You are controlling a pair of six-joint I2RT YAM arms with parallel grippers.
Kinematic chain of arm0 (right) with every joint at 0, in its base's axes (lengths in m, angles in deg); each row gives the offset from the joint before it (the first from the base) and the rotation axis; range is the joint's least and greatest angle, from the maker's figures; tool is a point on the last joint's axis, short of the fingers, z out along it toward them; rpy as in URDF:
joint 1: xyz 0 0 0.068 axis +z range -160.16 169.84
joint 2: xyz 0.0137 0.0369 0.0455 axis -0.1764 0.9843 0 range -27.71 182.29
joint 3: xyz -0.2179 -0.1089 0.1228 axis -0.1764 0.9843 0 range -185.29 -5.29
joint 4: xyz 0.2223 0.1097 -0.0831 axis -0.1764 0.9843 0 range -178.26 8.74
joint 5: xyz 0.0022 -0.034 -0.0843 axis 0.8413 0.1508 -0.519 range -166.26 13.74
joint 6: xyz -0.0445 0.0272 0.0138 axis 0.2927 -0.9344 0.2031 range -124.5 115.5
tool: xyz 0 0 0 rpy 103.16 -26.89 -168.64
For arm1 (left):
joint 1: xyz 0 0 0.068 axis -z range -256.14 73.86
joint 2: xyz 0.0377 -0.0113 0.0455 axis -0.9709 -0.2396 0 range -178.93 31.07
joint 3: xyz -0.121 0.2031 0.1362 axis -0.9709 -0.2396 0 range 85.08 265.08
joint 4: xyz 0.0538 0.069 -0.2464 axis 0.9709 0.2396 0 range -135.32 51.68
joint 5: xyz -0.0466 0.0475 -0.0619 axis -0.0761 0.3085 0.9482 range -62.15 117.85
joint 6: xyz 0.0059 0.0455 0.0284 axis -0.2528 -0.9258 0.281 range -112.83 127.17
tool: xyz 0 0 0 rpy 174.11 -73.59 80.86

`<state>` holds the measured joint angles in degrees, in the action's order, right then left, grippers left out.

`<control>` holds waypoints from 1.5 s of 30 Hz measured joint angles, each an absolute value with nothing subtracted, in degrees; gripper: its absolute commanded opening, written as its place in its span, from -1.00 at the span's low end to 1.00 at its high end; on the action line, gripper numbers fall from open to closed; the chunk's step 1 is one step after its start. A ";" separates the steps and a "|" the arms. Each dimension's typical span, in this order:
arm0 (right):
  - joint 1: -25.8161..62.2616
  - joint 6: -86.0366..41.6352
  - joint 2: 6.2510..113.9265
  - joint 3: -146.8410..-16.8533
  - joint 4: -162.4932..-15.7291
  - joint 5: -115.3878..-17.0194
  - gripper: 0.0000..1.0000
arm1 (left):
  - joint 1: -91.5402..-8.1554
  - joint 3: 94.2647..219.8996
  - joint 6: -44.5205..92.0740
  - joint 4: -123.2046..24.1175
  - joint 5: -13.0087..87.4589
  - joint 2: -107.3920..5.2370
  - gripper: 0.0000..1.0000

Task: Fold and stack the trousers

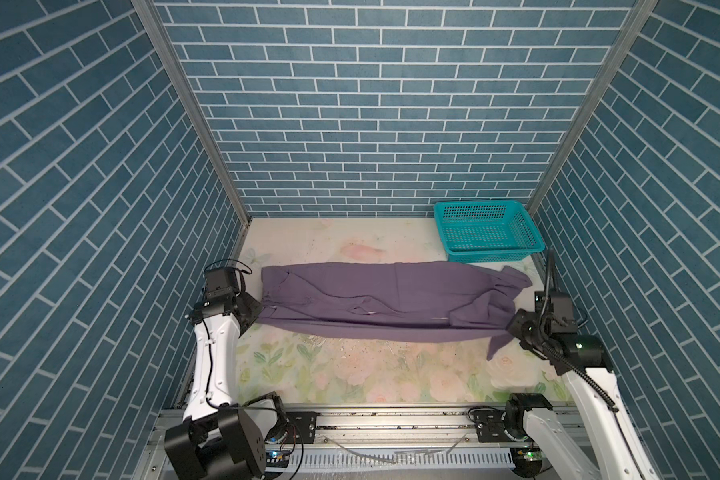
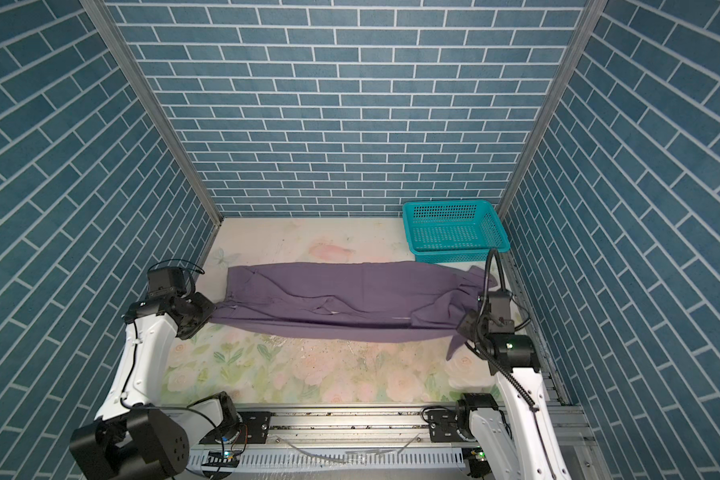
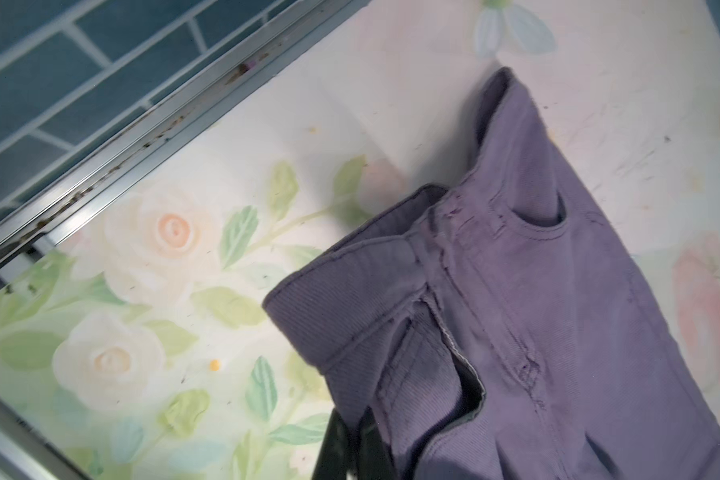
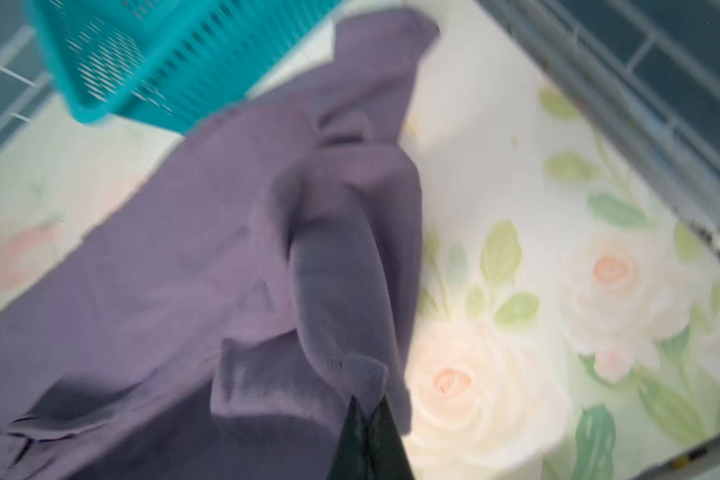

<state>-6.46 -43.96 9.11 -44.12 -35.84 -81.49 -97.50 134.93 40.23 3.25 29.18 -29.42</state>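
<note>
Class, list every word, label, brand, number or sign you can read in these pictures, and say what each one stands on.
No text can be read in any view.
trousers: a small pale fleck near the middle, perhaps a tag, too small to read.
left arm: a tiny white mark on its black wrist housing, too small to read.
basket: no label seen.
</note>
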 measured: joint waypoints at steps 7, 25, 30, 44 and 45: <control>-6.48 -49.80 2.70 -37.39 -31.29 -80.16 0.97 | -105.33 129.55 41.02 6.53 27.43 -22.50 -1.00; -17.49 -42.54 31.31 -45.92 -43.53 -77.08 -0.91 | -111.75 130.23 42.06 2.69 31.86 -21.77 -0.05; -22.43 -40.84 40.21 -48.71 -47.09 -74.78 -0.78 | -111.75 129.72 42.52 -2.19 40.74 -25.49 -0.23; -26.24 -39.99 57.96 -50.79 -53.72 -69.36 -0.40 | -103.58 119.08 49.02 -13.84 48.52 -25.34 -0.21; -26.24 -39.96 58.90 -51.27 -54.11 -69.38 -0.43 | -103.58 118.84 49.04 -13.99 48.50 -25.36 -0.21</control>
